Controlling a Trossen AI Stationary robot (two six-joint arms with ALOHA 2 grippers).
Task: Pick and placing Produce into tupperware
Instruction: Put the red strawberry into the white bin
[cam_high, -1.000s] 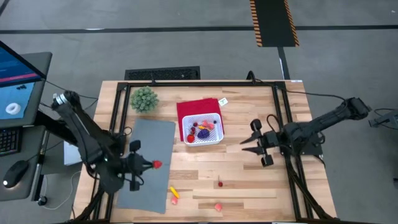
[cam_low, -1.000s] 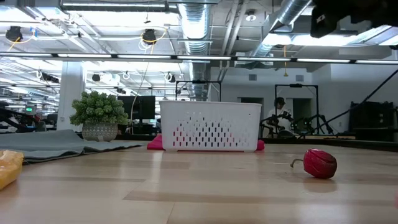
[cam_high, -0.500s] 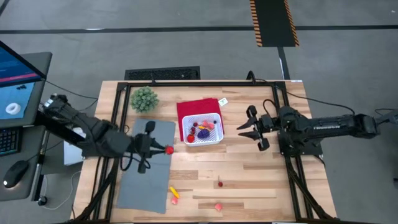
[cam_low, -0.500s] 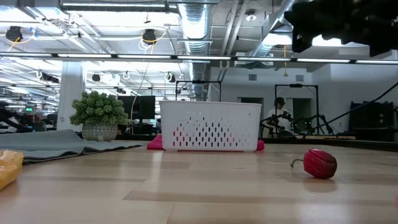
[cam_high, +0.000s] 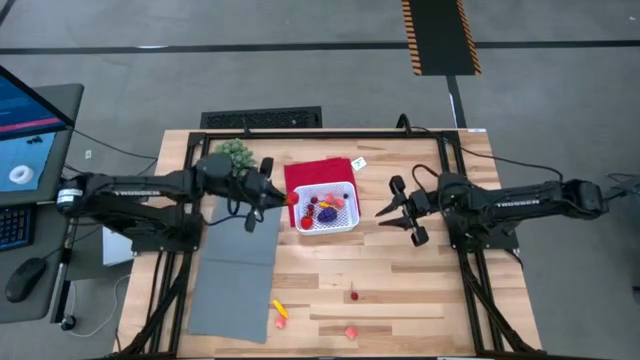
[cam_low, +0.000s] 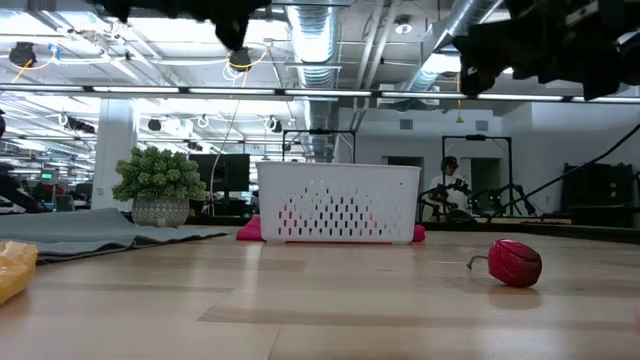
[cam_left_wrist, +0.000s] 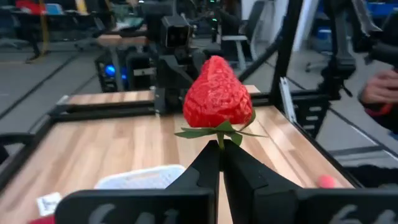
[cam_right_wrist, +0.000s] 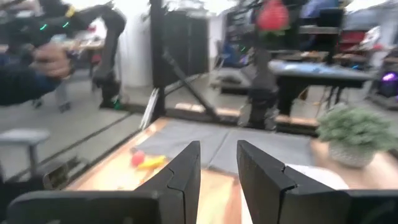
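**Carrying the strawberry to the tupperware: release procedure**

We hold the left gripper (cam_left_wrist: 219, 163) clamped on the green stem of a red toy strawberry (cam_left_wrist: 216, 94), fingers (cam_left_wrist: 245, 177) pressed together with only the stem between them. In the high view the left gripper (cam_high: 268, 190) sits at the 9 o'clock side of the white tupperware (cam_high: 349, 218), with the strawberry (cam_high: 292, 197) at the tupperware's near rim.

We judge the step in hand to be the transfer and drop. To do it well, we should carry the fruit fully past the rim toward the tupperware's centre, lower it close to the pieces already inside (cam_high: 325, 207), then part the fingers cleanly. The grip is on the thin stem only, so we expect the fruit may swing; a slow, level approach is advised.

Orientation: in the left wrist view, the strawberry's long axis runs in line with the fingers, leafy cap against the fingertips and pointed tip directed away from the gripper. In the high view that puts the tip toward 3 o'clock, at the tupperware.

The right gripper (cam_high: 402, 208) waits at the tupperware's 3 o'clock side, just clear of it, fingers spread and holding nothing.

Loose produce remains on the table (cam_high: 400, 290): a yellow piece (cam_high: 280, 310) and three red or pink pieces (cam_high: 353, 295) (cam_high: 351, 331), all toward 6 o'clock from the tupperware.
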